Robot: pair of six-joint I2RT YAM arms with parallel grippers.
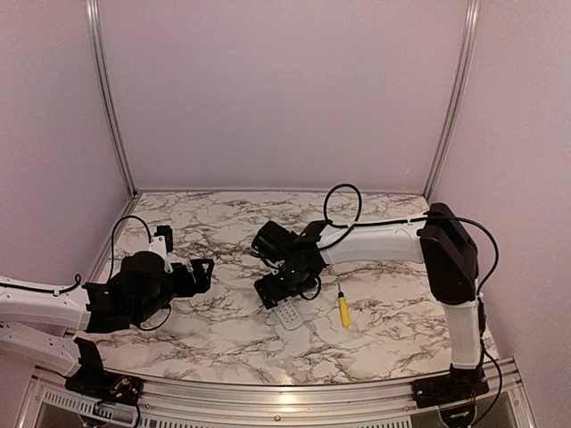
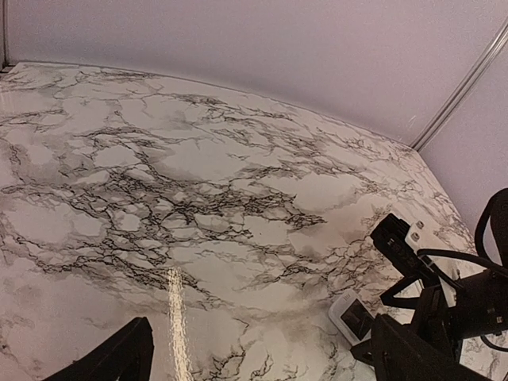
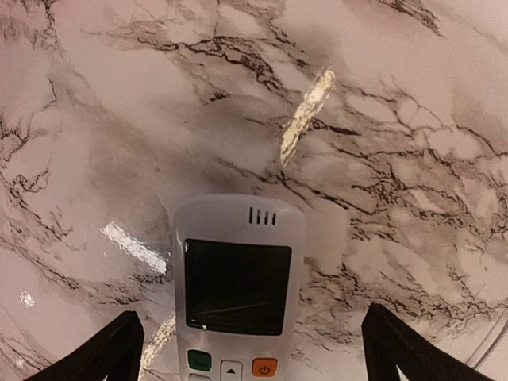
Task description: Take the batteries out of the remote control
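No words, brand or nos. can be read anywhere. The only signs are on the remote (image 3: 238, 238), right wrist view. The orange button (image 3: 264, 367) at its lower right carries a white power symbol (circle w/ a short bar). The white button (image 3: 231, 370) beside it has a small dark up-arrow. The green button (image 3: 199, 361) may bear a mark, but it's too blurred to tell. The display (image 3: 236, 287) is dark, nothing legible. In the top & left wrist views the remote is too small to read.
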